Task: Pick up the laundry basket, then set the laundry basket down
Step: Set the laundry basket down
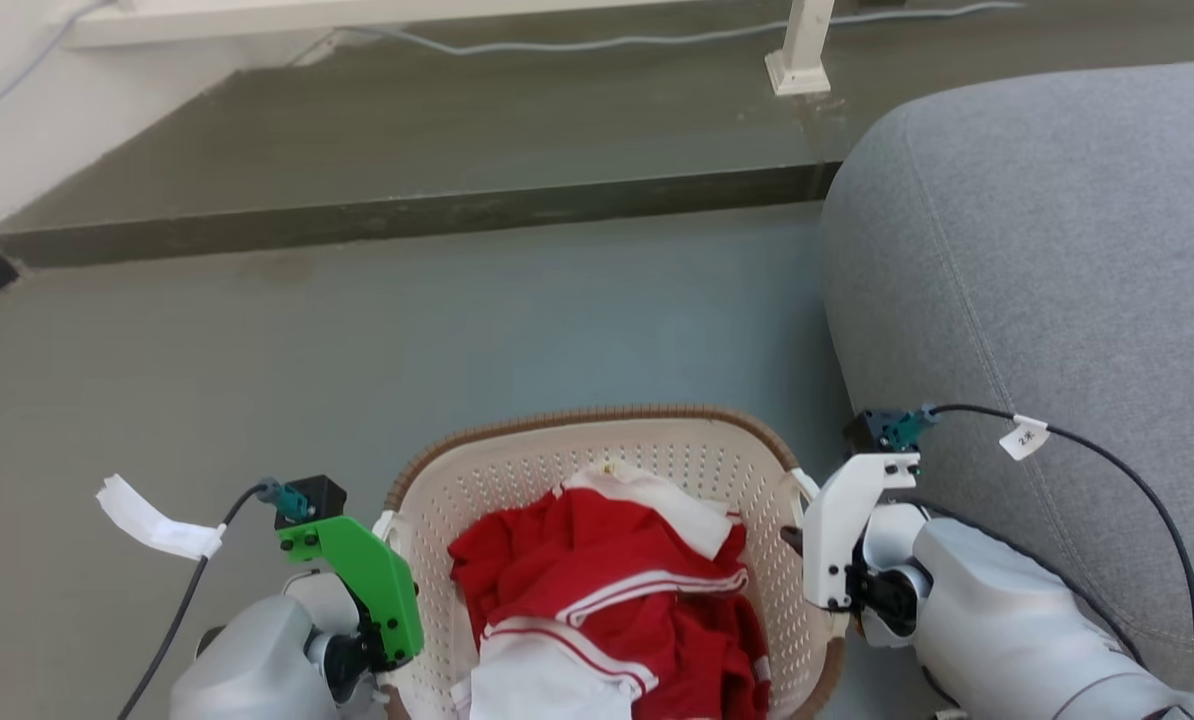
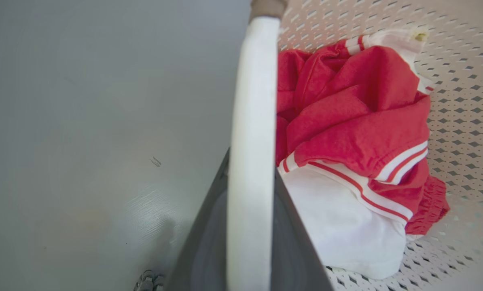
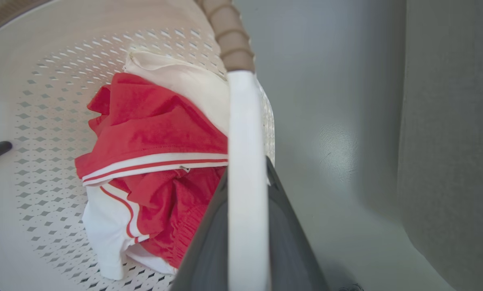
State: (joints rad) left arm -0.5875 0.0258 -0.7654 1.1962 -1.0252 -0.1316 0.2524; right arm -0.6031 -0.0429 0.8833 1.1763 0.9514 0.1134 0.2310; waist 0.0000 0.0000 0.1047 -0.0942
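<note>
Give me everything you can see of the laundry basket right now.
The laundry basket is cream-white perforated plastic, rounded-rectangular, with a brown woven-look rim. It sits upright and open-topped, low in the head view between both arms. Red-and-white clothes lie crumpled inside. The left gripper clamps its left white handle, and the right gripper clamps its right handle. Grey floor lies around it, with a grey sofa to its right. Whether it is off the floor cannot be told.
</note>
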